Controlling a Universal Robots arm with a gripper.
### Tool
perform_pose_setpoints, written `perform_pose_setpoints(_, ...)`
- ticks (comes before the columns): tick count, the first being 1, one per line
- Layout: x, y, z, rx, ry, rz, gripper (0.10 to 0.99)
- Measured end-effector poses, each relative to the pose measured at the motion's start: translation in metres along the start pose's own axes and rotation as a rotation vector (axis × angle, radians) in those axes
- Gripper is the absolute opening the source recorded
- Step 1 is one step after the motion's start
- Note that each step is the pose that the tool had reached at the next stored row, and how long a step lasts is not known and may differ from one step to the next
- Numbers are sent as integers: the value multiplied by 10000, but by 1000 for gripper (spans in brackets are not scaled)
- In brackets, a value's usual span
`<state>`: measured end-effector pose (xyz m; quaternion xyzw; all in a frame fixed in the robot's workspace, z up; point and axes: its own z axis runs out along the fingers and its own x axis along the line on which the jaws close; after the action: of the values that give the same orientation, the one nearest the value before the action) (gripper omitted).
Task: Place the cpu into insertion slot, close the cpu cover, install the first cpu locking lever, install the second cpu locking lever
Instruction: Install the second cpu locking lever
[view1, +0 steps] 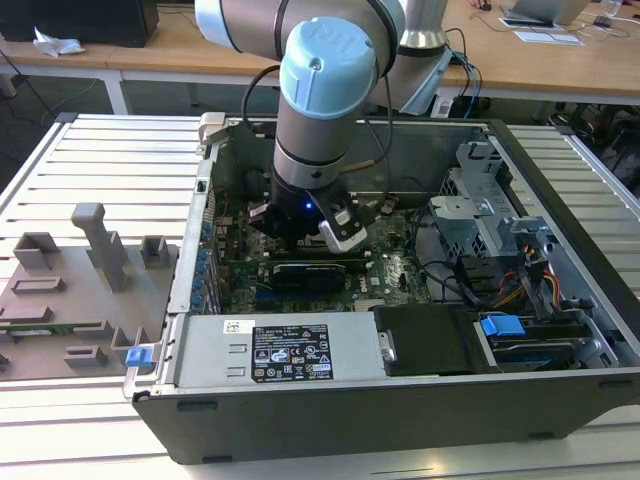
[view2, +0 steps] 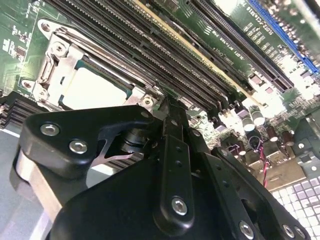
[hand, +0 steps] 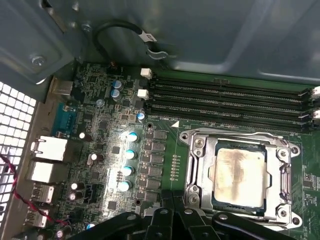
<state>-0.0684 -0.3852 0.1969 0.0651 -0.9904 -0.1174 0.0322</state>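
Setting: slatted white table (view1: 100, 160) carrying an open computer case (view1: 400, 400), with wooden desks behind it.
Beside the case: a grey fixture block (view1: 90, 270) lies on the table, on the exterior view's left of the case.
My arm: reaches down into the case, over the green motherboard (hand: 110, 125).
My jaws (view2: 167, 107): black fingers meet at one thin tip, drawn together and holding nothing, hovering just beside the socket.
Cpu (hand: 237, 172): seated flat inside the insertion slot (hand: 197, 172), its dull silver top showing.
Cpu cover (hand: 282, 175): lies down around the chip, framing it.
Memory slots (hand: 225, 102): long black strips running next to the socket.
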Motion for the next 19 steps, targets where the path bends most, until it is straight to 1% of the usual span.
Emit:
perform_pose_setpoints(3, -19, -6, 3, -27, -7, -7, 106)
perform_pose_setpoints(5, -19, -21, 6, -73, -11, -11, 106)
perform_pose_setpoints(9, -15, -49, 1, -108, -19, -18, 106)
perform_pose_setpoints(12, -14, -42, -37, -110, -44, -28, 106)
perform_pose_setpoints(14, -8, -19, -134, -105, -45, -27, 106)
perform_pose_setpoints(16, -15, -8, -144, -106, -46, -27, 106)
perform_pose_setpoints(17, -63, 9, -143, -107, -30, -22, 106)
perform_pose_setpoints(18, -149, 22, -143, -114, 25, -9, 106)
perform_pose_setpoints(19, -203, 29, -142, -120, 66, 1, 106)
